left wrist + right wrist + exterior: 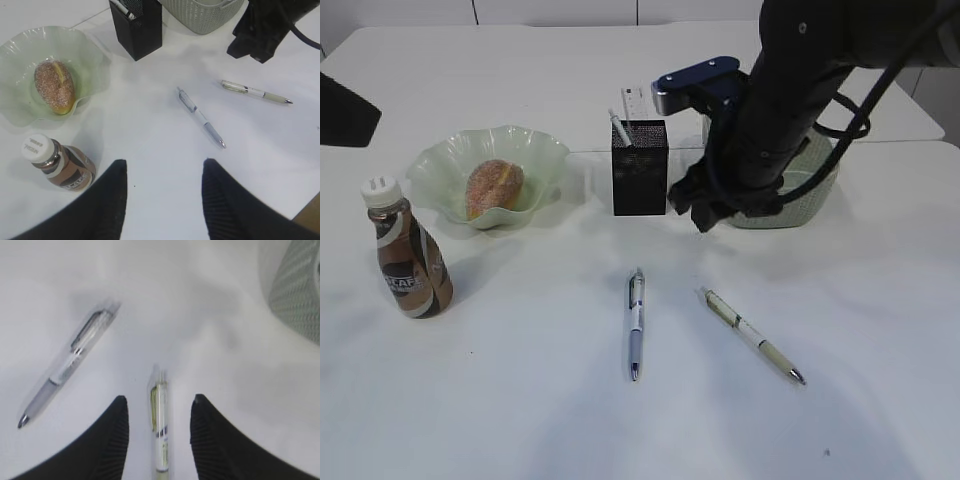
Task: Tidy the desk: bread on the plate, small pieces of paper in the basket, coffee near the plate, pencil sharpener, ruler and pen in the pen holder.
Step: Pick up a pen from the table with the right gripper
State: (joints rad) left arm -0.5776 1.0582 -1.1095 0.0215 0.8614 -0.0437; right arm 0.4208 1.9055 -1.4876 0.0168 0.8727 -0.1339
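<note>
Desk (520, 420): white and matte, with soft shadows under each object; a seam crosses it behind the pen holder, where a second white tabletop adjoins.
Room: a pale wall with vertical panel joints runs behind the far desk edge; a strip of brown floor shows at the lower right corner of the left wrist view.
Plate (435, 165): pale green with a wavy rim, at the left rear of the desk, holding the bread (494, 188).
Coffee (410, 262): brown bottle with a white cap, upright, just in front of and left of the plate.
Pen holder (640, 170): black mesh box, upright near the centre rear, with a white pen and a ruler standing in it.
Basket (815, 190): grey-green woven, right of the pen holder, mostly hidden by the right arm.
Blue-grey pen (636, 324): lying flat on the open desk, centre front.
Green pen (751, 334): lying flat to the right of the blue-grey pen, angled, apart from it.
Left end effector (165, 192): fingers spread, holding nothing, high above the desk near the coffee.
Right end effector (157, 435): fingers spread, poised over the green pen, which lies on the desk well below them.
</note>
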